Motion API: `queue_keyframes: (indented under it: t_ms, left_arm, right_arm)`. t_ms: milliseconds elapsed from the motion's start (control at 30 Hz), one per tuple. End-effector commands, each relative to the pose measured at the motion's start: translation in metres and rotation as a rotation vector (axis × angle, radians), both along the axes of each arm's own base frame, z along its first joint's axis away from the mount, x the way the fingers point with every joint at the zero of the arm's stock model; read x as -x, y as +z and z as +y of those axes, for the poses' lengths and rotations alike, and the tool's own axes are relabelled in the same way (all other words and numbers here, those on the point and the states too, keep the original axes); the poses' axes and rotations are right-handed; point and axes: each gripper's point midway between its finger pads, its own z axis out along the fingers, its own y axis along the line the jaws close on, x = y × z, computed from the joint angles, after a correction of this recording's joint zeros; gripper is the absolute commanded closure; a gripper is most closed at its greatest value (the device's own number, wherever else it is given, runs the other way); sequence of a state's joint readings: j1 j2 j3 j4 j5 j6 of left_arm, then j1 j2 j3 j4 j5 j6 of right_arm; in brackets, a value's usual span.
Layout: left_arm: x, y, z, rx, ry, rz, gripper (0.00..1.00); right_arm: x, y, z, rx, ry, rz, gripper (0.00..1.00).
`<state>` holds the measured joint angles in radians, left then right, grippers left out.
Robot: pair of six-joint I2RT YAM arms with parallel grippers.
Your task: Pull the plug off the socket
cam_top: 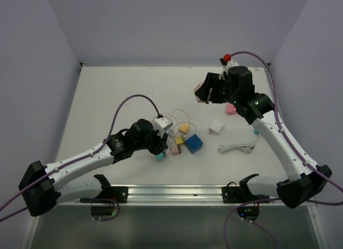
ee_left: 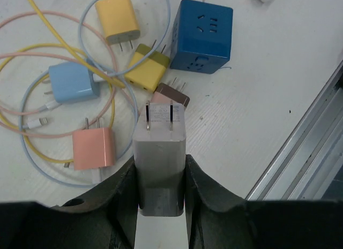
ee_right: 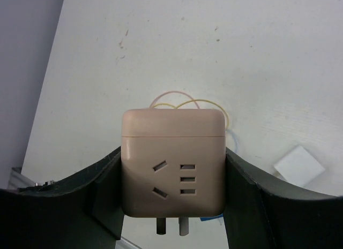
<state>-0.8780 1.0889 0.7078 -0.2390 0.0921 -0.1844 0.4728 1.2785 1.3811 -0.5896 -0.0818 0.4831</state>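
Observation:
My left gripper (ee_left: 159,168) is shut on a white plug (ee_left: 159,147) whose two bare prongs point forward, held above a pile of chargers. In the top view this gripper (cam_top: 159,132) is at the table's middle and the white plug (cam_top: 161,122) sits at its tip. My right gripper (ee_right: 172,163) is shut on a pink cube socket (ee_right: 172,171), held in the air with its slots facing the camera and its own pins below. In the top view the right gripper (cam_top: 208,91) holds the pink socket (cam_top: 201,92) at the back right. Plug and socket are far apart.
Under the left gripper lie a blue cube socket (ee_left: 202,35), yellow chargers (ee_left: 118,19), a blue charger (ee_left: 72,82), a pink charger (ee_left: 94,148) and tangled cables. A white adapter (cam_top: 216,127) and a white cable (cam_top: 236,148) lie right of the middle. A metal rail (cam_top: 171,193) runs along the near edge.

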Motion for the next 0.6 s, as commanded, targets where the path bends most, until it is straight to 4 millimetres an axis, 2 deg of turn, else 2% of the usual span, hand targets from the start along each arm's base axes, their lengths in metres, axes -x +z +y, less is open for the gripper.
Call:
queue_keyframes:
  t_ms: [0, 133, 167, 200, 233, 267, 333, 367, 433, 500, 533, 567]
  left_arm:
    - [-0.002, 0.011, 0.004, 0.027, 0.057, -0.001, 1.0]
    - [-0.013, 0.02, 0.007, 0.039, 0.118, -0.021, 1.0]
    - [-0.023, 0.021, 0.012, 0.03, 0.162, -0.033, 1.0]
    - [-0.027, 0.02, 0.013, 0.031, 0.183, -0.026, 1.0]
    - [-0.032, 0.013, 0.015, 0.015, 0.2, -0.008, 1.0]
    - [-0.041, 0.01, 0.021, 0.018, 0.232, 0.018, 1.0]
    - [-0.056, -0.005, 0.03, 0.009, 0.276, 0.083, 1.0]
    - [-0.062, -0.008, 0.033, 0.009, 0.296, 0.096, 1.0]
    - [-0.072, -0.02, 0.038, -0.013, 0.332, 0.13, 0.99]
    - [-0.077, -0.02, 0.032, 0.0, 0.323, 0.138, 0.97]
    - [-0.08, -0.027, 0.031, -0.01, 0.324, 0.159, 0.95]
    - [-0.082, -0.026, 0.027, 0.0, 0.315, 0.168, 0.94]
  right_arm:
    - [-0.006, 0.043, -0.017, -0.004, -0.042, -0.165, 1.0]
    - [-0.008, 0.03, -0.03, 0.034, -0.068, -0.165, 1.0]
    - [-0.008, 0.027, -0.031, 0.04, -0.071, -0.163, 1.0]
    - [-0.007, 0.016, -0.033, 0.057, -0.07, -0.144, 1.0]
    - [-0.007, 0.013, -0.033, 0.059, -0.07, -0.15, 1.0]
    - [-0.006, -0.001, -0.034, 0.071, -0.068, -0.129, 1.0]
    - [-0.005, -0.009, -0.035, 0.079, -0.064, -0.126, 1.0]
    - [-0.003, -0.023, -0.036, 0.095, -0.062, -0.103, 1.0]
    - [-0.003, -0.033, -0.037, 0.112, -0.052, -0.097, 1.0]
    - [-0.004, -0.046, -0.037, 0.134, -0.04, -0.09, 1.0]
    - [-0.005, -0.051, -0.036, 0.141, -0.036, -0.087, 1.0]
    - [-0.006, -0.063, -0.037, 0.157, -0.033, -0.068, 1.0]
